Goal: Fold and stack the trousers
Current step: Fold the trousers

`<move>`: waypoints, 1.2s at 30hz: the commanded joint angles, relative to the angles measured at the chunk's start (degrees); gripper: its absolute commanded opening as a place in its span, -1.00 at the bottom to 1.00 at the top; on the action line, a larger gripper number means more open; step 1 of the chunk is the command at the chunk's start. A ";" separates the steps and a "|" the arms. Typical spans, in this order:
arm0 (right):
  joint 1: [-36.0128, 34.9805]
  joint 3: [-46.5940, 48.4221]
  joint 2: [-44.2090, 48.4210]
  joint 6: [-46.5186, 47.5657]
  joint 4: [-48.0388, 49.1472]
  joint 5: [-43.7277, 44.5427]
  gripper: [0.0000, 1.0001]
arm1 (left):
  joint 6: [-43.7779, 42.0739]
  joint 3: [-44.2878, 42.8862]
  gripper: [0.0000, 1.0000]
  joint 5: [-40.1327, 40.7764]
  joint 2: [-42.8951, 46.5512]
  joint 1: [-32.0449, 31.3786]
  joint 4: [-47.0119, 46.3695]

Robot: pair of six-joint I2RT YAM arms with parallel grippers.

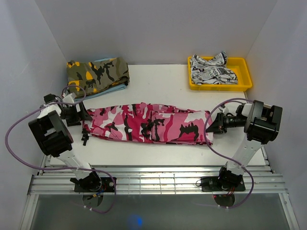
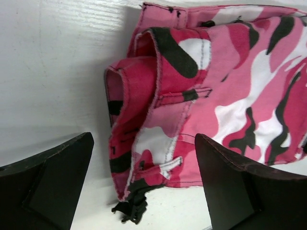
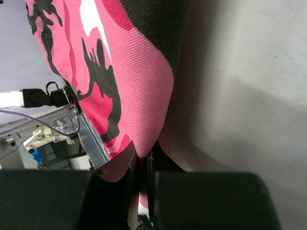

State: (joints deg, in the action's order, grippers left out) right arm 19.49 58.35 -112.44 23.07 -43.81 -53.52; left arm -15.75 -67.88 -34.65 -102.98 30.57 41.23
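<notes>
The pink, white and black camouflage trousers lie stretched left to right across the middle of the table, folded lengthwise. My left gripper is open just off their left end; in the left wrist view the waistband end with a black drawstring tassel lies between and beyond my two spread fingers, which do not touch it. My right gripper is shut on the right end of the trousers; in the right wrist view the pink cloth runs down into the closed jaws.
An olive-and-orange camouflage garment lies folded at the back left on a light blue cloth. A yellow tray at the back right holds a white garment with black print. White walls enclose the table.
</notes>
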 commanded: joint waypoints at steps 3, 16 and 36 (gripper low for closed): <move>1.52 6.06 4.60 6.28 -6.72 -0.45 -0.84 | -1.83 2.83 0.92 3.37 0.50 0.46 -3.44; 2.40 23.12 12.77 13.14 -26.58 -6.86 -0.84 | -16.76 9.42 -1.00 -17.10 4.09 1.08 9.63; -36.06 20.22 22.18 -38.43 23.58 -2.03 -0.85 | -16.07 12.51 -1.00 -16.67 6.74 -3.41 8.86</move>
State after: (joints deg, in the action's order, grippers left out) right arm -11.64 76.93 -90.37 -3.29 -33.17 -56.27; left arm -32.49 -54.98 -49.93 -95.74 27.49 50.96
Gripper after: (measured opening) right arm 0.086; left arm 0.018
